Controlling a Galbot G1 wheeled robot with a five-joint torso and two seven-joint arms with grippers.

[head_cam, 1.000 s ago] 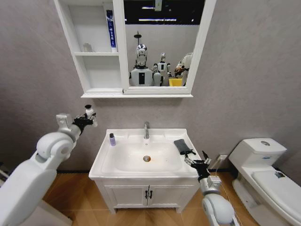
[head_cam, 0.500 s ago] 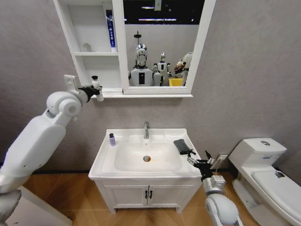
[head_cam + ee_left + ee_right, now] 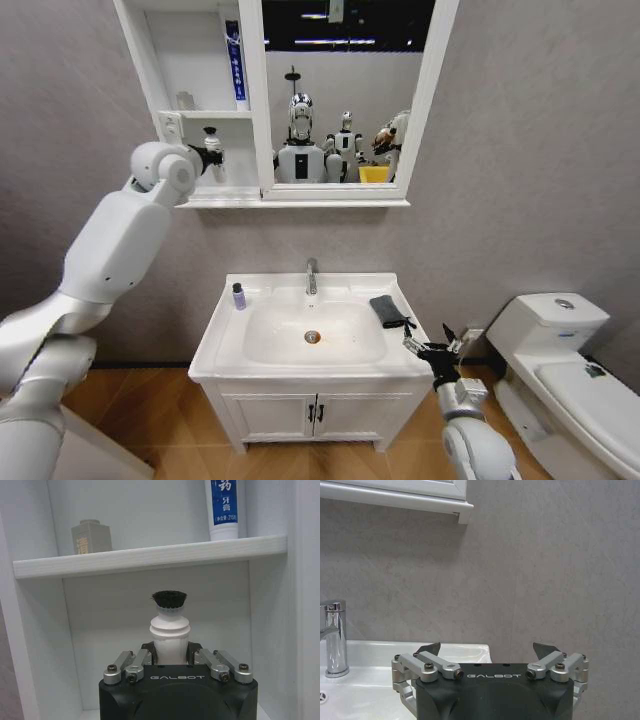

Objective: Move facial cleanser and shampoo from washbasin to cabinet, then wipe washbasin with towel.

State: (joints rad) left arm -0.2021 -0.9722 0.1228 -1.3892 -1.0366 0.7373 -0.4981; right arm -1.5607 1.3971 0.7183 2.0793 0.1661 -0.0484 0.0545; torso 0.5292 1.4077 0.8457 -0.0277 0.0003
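White left arm [image 3: 120,240] raised — bottle [image 3: 169,630] clamped at the cabinet [image 3: 200,150].

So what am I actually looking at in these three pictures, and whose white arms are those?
They belong to a two-armed wheeled robot. One picture comes from a camera on its head, the others from cameras on each wrist. Its left hand is raised into the wall cabinet, shut on a small white bottle with a black brush top. Its right hand waits open beside the washbasin. On the basin's rim lie a small pale purple bottle and a dark towel.
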